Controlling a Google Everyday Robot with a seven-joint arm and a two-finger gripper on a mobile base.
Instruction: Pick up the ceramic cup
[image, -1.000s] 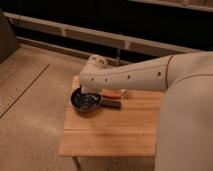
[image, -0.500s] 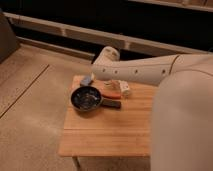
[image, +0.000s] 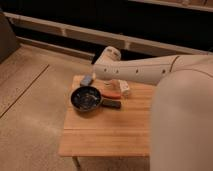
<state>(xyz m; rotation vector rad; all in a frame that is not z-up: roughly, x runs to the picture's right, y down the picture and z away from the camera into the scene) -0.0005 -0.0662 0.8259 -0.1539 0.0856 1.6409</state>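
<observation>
One ceramic cup (image: 123, 89), one dark frying pan and one grey-blue piece (image: 87, 80) on the counter (image: 105, 135). The end effector (image: 114, 85) is raised near the cup, grip impossible to tell.

The arm (image: 145, 70) is a thick, smooth, cream-white tube, slightly tapered. It has a thin dark seam near its wider end, a few small dark dots along its side, and a rounded cap at the tip. A broad pale shell (image: 182, 125) adjoins it. The tool (image: 116, 84), mostly hidden under the arm, is above the back of the worktop (image: 107, 135).
</observation>
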